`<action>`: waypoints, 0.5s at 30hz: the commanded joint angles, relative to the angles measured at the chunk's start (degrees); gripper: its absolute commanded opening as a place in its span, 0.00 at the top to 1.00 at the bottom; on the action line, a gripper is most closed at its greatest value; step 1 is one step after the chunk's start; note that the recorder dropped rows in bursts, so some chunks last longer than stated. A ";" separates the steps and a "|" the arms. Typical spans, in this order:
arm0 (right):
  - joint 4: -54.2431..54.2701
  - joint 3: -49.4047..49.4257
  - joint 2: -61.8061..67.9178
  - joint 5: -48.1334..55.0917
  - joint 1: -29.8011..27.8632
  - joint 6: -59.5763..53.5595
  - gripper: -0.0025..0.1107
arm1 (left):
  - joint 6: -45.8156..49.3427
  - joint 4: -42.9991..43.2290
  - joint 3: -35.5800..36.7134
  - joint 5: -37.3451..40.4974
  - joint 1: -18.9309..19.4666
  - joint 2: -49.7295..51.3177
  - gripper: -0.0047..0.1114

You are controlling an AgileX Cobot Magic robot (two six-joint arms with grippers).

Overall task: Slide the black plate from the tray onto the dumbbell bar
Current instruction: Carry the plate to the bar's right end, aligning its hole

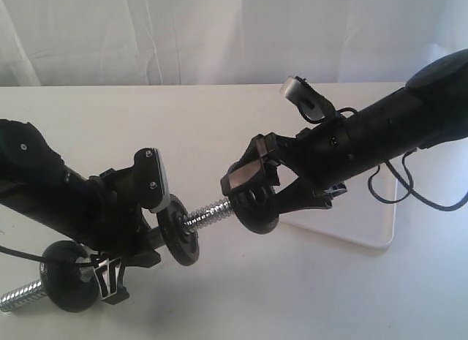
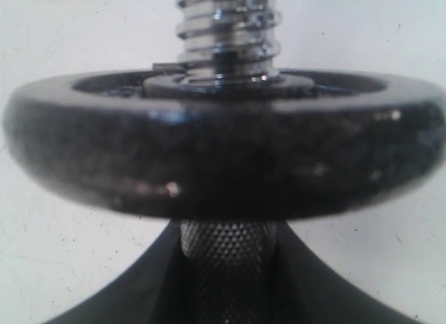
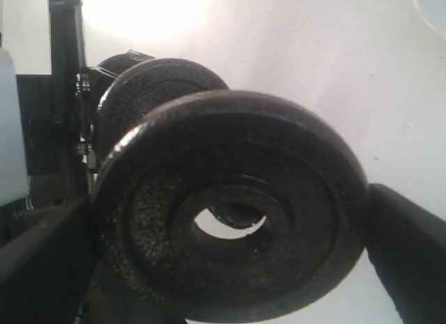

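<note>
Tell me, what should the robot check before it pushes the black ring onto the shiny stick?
1. Right gripper holds the black plate: ok, gripped by its rim on both sides.
2. Left gripper holds the dumbbell bar: ok, the knurled shaft sits between its jaws.
3. Threaded tip bare: ok, thread shows between the mounted plate and the held one.
4. Hole lined up with the tip: cannot tell; the right wrist view shows the tip in the hole, but off-centre.
5. Tray out of the way: ok, it lies under the right arm, apart from the bar.
</note>
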 commanded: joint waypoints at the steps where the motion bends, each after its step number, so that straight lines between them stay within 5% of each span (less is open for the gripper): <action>1: 7.75 -0.29 1.53 5.74 -0.04 -5.16 0.98 | -0.11 -4.22 -1.52 -1.34 -0.31 -2.43 0.96; 15: 7.24 -0.29 3.16 10.87 -0.12 -10.12 0.98 | 1.36 -4.22 -1.52 -0.40 -0.31 -2.43 0.96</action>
